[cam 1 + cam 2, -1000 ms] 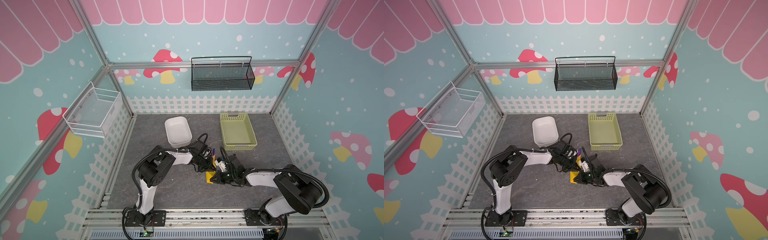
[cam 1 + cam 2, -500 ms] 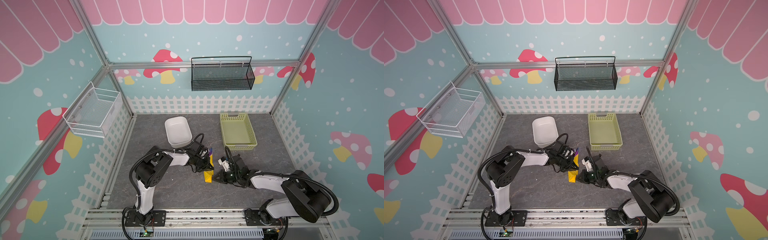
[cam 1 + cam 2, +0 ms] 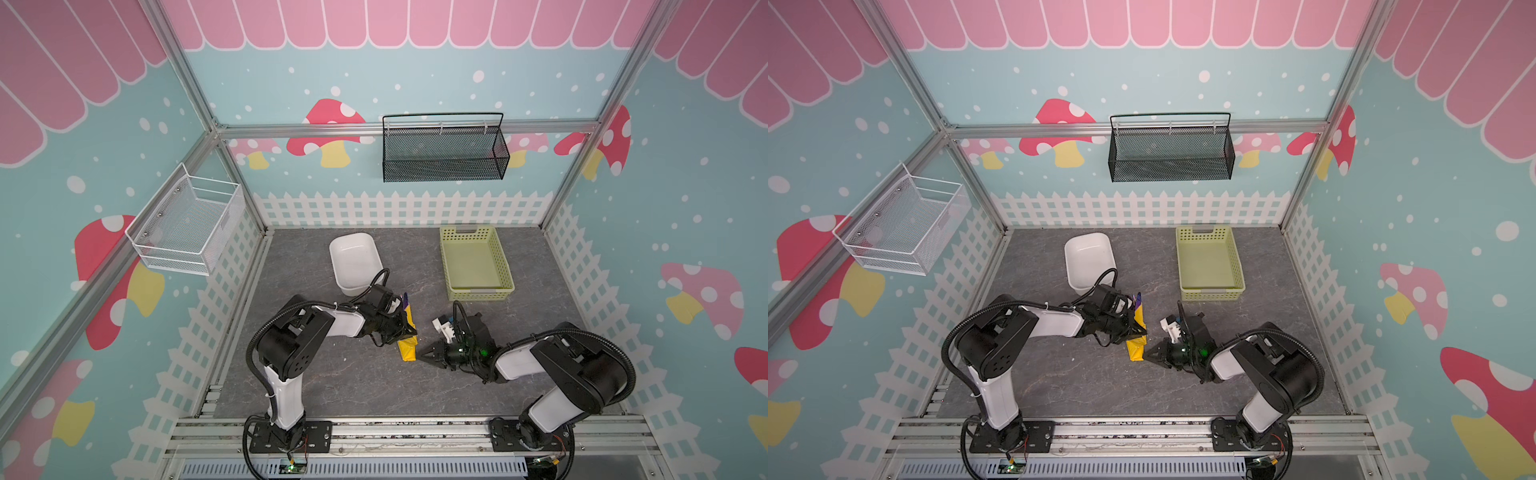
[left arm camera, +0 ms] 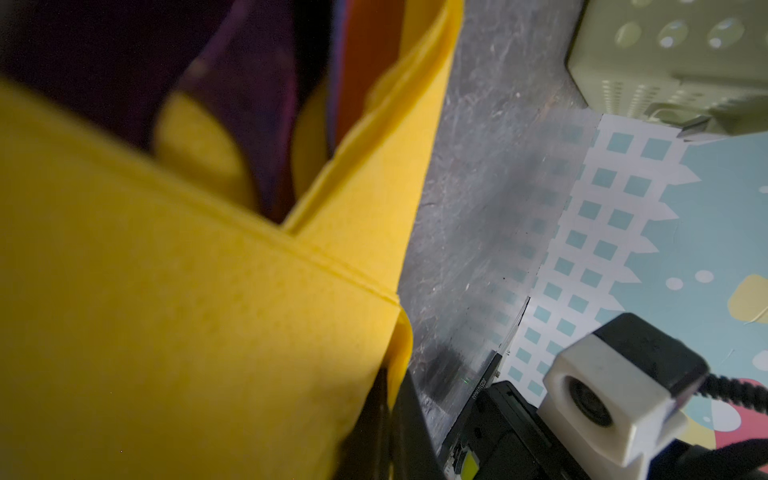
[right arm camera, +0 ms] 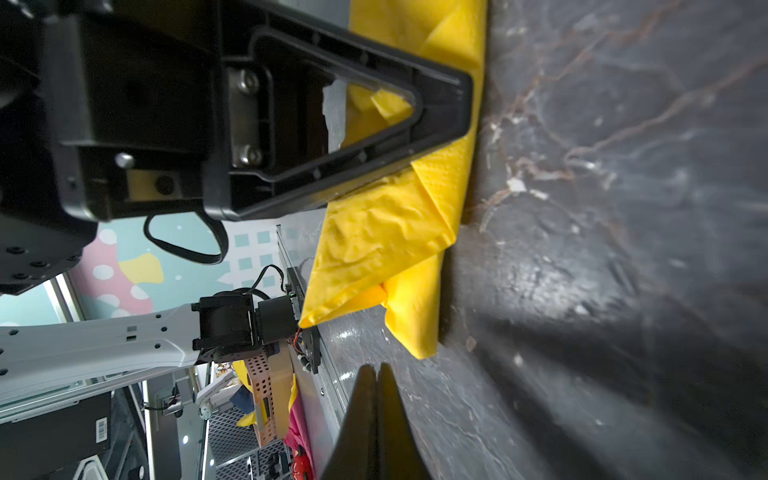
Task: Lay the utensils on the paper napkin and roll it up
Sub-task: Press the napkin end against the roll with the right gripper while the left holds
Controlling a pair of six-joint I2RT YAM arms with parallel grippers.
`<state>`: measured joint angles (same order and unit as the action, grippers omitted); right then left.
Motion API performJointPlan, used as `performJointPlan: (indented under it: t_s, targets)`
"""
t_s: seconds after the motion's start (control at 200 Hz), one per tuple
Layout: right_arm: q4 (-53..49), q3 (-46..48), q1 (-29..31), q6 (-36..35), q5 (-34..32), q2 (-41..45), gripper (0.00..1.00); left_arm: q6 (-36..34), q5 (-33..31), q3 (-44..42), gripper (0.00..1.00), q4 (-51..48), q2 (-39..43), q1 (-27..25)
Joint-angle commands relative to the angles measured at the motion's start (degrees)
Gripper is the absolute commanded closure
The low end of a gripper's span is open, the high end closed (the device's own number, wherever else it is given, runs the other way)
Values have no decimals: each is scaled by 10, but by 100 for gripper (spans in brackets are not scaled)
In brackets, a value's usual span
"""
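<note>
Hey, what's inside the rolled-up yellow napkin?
Dark-purple utensils show at the open end of the napkin, one tip poking out. How many and which cannot be told; paper covers the rest.

Utensils [image 3: 405,300] lie in the paper napkin [image 3: 408,351], left of right hand [image 3: 420,356].

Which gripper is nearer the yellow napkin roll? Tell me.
Left. The left gripper rests on the napkin roll; the right gripper, jaws shut, points at its near end without touching.
</note>
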<state>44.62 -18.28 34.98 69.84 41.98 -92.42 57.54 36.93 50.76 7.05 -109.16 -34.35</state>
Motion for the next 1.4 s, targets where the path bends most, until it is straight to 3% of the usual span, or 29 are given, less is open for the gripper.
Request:
performJointPlan:
  t_s: [0.0, 0.645, 0.976, 1.156, 1.396]
  targets:
    - [40, -13, 5, 18, 14, -21, 98, 18, -44, -16, 100, -13, -1, 6]
    - [11, -80, 16, -3, 33, -118, 98, 17, -38, -9, 100, -18, 7, 2]
    - [-179, -122, 16, -111, -8, -110, 98, -95, -36, 81, 100, -182, 6, -24]
    - [-183, -117, 16, -117, -12, -108, 99, -153, -31, 135, 100, -259, -20, -34]
    - [-186, -115, 16, -121, -19, -97, 99, -167, -2, 170, 100, -264, -58, -46]
